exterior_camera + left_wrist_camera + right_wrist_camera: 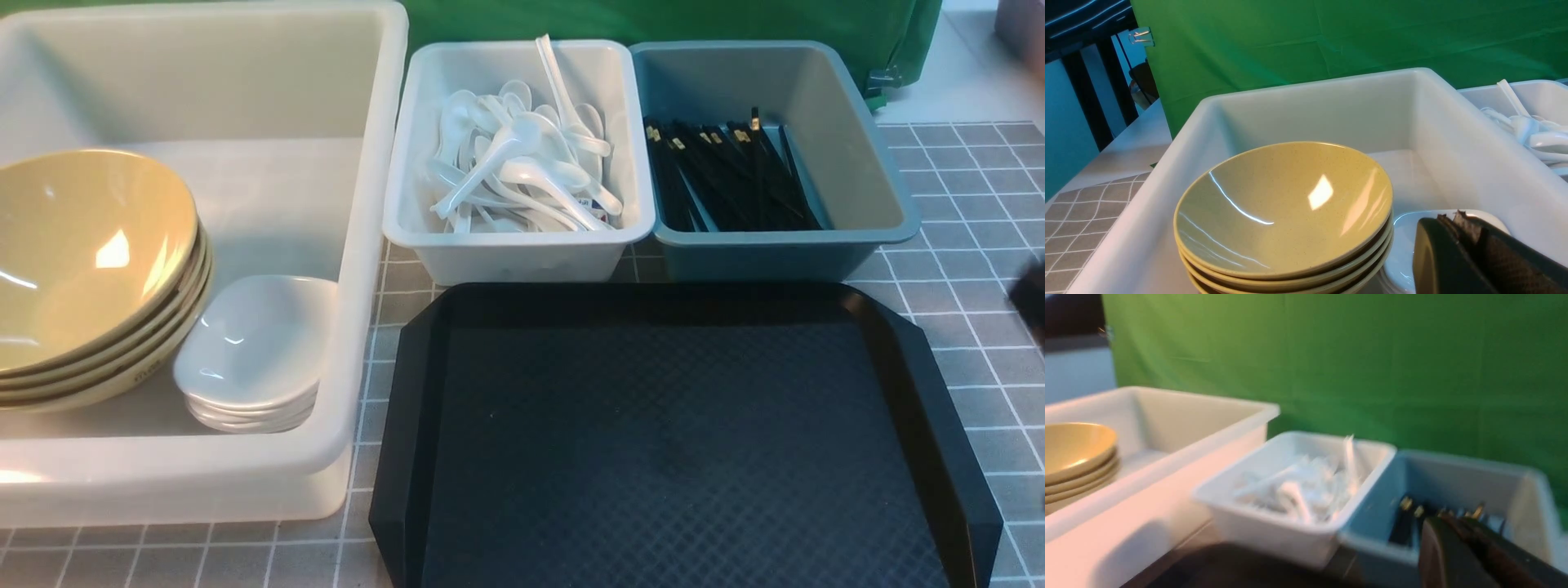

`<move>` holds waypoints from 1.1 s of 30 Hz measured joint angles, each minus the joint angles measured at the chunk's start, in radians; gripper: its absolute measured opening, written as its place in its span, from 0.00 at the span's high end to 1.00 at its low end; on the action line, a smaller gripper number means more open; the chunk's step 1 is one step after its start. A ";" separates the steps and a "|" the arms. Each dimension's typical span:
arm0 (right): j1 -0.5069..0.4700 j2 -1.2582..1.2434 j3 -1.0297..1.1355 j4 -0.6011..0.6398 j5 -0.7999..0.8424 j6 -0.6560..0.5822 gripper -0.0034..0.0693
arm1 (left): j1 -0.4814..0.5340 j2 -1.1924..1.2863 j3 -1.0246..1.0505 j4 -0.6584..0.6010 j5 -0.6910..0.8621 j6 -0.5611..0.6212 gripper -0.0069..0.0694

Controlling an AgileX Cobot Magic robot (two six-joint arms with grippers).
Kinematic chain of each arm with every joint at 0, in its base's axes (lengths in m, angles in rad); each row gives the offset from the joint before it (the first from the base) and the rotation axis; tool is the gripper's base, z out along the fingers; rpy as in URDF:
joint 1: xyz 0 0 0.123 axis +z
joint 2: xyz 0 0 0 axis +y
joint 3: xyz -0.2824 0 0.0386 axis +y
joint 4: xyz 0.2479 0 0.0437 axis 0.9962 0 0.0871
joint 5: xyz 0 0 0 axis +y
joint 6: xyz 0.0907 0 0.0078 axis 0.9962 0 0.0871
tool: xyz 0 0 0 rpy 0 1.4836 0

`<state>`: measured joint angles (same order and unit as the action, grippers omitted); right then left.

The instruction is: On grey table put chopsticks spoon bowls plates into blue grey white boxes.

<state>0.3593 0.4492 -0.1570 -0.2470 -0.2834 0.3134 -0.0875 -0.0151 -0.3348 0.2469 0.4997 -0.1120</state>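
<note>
Staged robot lab; green backdrop cloth (1372,36) behind tiled grey table (963,269); sorting bins (784,245)

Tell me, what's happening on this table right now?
A two-armed robot is sorting tableware into bins. Yellow bowls and white plates sit stacked in the big white tub, spoons fill the pale bin, and chopsticks lie in the blue-grey bin. The black tray holds nothing. Both grippers are shut and hold nothing.

The bowls (86,269) and plates (253,351) sat stacked in the tub (359,245), left of the spoon bin (522,245); chopsticks (727,175) lay in the rightmost bin (865,147), beyond the right gripper's fingers (1457,555).
</note>
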 joint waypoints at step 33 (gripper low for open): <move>-0.389 -0.460 0.185 0.176 0.611 -0.292 0.89 | 0.000 -0.001 0.000 -0.002 0.022 0.000 0.92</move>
<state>-0.0293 -0.0113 0.0281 -0.0707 0.3275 0.0214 -0.0875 -0.0163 -0.3348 0.2451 0.5214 -0.1120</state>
